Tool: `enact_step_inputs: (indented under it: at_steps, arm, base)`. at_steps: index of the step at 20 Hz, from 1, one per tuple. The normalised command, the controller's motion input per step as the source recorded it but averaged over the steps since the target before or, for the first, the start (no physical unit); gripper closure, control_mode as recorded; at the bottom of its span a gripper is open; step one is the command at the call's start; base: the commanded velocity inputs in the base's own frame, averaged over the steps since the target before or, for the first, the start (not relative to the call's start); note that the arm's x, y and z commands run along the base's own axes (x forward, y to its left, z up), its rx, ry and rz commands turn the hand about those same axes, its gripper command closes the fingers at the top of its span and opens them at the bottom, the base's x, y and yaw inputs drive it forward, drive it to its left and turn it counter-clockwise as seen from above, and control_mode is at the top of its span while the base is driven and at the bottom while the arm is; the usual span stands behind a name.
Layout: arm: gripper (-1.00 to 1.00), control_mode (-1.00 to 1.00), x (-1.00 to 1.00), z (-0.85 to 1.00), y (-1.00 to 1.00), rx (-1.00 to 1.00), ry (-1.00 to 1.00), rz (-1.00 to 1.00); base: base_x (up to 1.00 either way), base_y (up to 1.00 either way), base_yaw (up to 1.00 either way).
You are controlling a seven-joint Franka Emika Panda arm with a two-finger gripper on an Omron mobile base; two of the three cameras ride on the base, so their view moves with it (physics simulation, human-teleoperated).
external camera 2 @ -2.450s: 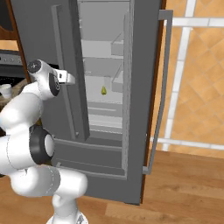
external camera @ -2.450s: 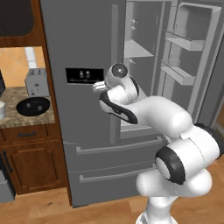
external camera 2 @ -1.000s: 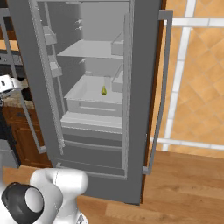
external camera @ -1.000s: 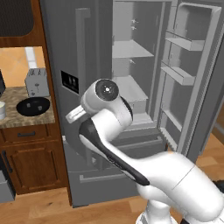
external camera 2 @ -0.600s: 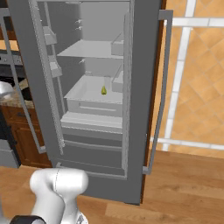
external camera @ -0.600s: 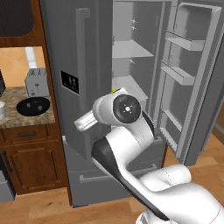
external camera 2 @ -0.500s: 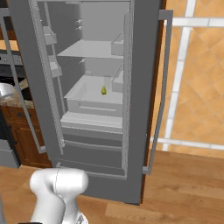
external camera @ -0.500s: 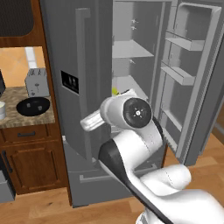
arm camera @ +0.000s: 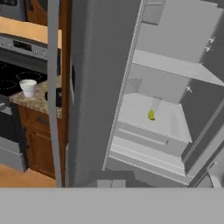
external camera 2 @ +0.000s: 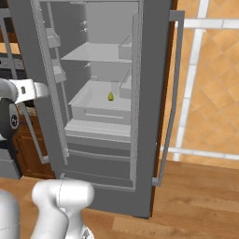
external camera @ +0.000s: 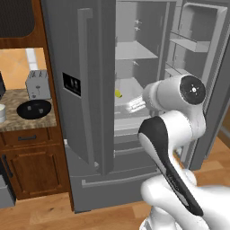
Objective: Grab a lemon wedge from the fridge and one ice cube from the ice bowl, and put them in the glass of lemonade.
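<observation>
On the left, a grey toaster [external camera: 38, 84] and a dark bowl [external camera: 36, 109] sit on the table [external camera: 24, 123] beside the fridge [external camera: 85, 90], whose doors stand open. The lemon wedge [external camera: 118, 93] lies on a lower shelf [external camera 2: 100, 100] inside. To its right, just outside the fridge, the tool [external camera: 134, 105] has its fingers pressed together, holding nothing.

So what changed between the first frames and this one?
The fridge's left door, only partly open before, has swung wide open. The arm's elbow swung right in the left base view. The gripper stayed shut, holding nothing. The lemon wedge sits unmoved on its shelf; the toaster is unchanged too.
</observation>
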Motion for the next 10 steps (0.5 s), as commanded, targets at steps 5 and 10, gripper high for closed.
enact_step_inputs:
  at_steps: [5, 10]
  arm:
    - [-1.0, -1.0, 0.21, -0.13, -0.3, 0.07, 0.05, 0.0]
    - [-1.0, -1.0, 0.46, -0.07, 0.0, 0.02, 0.1, 0.05]
  base:
    - [0.0, 0.0, 0.0]
    - [0.0, 0.0, 0.0]
